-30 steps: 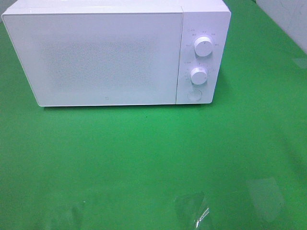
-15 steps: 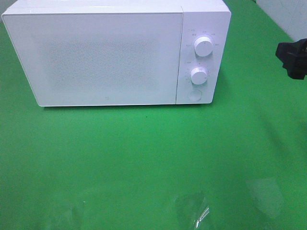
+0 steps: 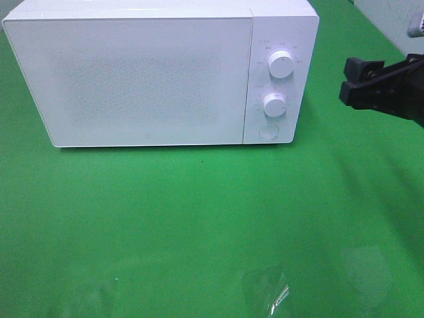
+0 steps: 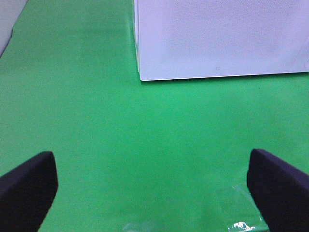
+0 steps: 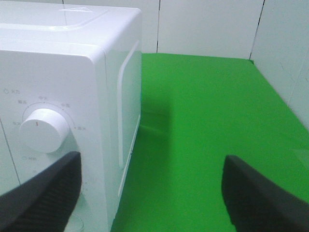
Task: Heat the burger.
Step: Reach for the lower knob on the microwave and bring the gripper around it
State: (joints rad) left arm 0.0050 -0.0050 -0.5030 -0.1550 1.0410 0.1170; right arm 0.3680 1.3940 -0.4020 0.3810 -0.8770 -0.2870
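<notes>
The white microwave (image 3: 132, 79) stands across the back of the bench (image 3: 199, 218), door shut flush. In front of it the green surface lies open from side to side, with only a flat scrap of clear film (image 3: 268, 295) near the front edge. Right of the microwave an open lane runs back to the white wall (image 5: 207, 24). The right tool (image 3: 353, 79) hangs in it, apart from the dial panel (image 3: 278, 79).

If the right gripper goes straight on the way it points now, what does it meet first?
Probably the microwave: the right gripper points at its right front corner, beside the upper knob. The wrist view shows mostly green cloth between the fingers, so depth is unclear.
</notes>
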